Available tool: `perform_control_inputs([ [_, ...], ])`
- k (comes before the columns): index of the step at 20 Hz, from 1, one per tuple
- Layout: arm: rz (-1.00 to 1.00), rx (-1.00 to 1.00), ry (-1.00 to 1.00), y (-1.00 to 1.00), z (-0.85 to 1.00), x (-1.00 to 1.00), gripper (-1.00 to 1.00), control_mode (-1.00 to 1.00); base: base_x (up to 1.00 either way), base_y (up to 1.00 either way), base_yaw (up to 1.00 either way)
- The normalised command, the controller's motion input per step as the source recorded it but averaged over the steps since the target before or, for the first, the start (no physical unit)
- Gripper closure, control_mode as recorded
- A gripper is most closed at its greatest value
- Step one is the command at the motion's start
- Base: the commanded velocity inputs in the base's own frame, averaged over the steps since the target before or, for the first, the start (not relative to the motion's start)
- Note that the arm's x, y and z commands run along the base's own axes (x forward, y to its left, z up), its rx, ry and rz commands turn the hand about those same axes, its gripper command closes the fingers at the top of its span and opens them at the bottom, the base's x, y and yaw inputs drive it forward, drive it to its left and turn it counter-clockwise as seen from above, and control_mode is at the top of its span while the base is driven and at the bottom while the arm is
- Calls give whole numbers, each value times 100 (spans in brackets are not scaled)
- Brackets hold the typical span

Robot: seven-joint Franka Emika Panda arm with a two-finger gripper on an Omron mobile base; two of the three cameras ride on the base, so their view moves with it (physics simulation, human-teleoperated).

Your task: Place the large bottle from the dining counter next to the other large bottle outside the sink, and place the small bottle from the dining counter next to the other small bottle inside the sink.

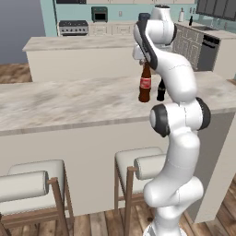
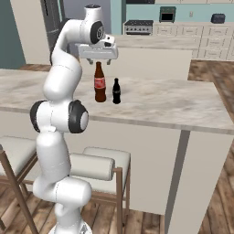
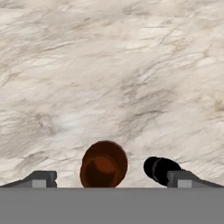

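Observation:
The large bottle [image 1: 145, 85] [image 2: 99, 84], brown glass with a red label, stands upright on the dining counter [image 1: 69, 99] [image 2: 173, 103]. The small bottle [image 1: 161, 90] [image 2: 116, 91], black with a thin neck, stands close beside it. My gripper [image 1: 144, 61] [image 2: 97, 61] hangs just above the brown bottle's cap, pointing straight down, open and holding nothing. In the hand view the large bottle [image 3: 104, 164] shows from above between my spread fingertips, with the small bottle [image 3: 158, 168] by the right fingertip [image 3: 179, 178]. The gripper [image 3: 111, 179] is not touching either bottle.
Cushioned wooden stools [image 1: 27, 184] [image 1: 138, 161] [image 2: 98, 164] stand under the counter's near edge. A shorter island [image 1: 78, 44] [image 2: 151, 41] lies behind it. At the far right a back counter with a dark dishwasher front [image 1: 208, 50] carries small items.

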Motion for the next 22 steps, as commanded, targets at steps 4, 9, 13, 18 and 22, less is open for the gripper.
perform_control_inputs([
  [4,0,0,6,6,-1,0,-100,-100,0,0,0],
  [9,0,0,4,11,-1,0,-100,-100,0,0,0],
  [13,0,0,2,11,-1,0,-100,-100,0,0,0],
  [18,0,0,0,0,-1,0,-100,-100,0,0,0],
  [22,0,0,0,0,-8,0,-100,-100,0,0,0],
])
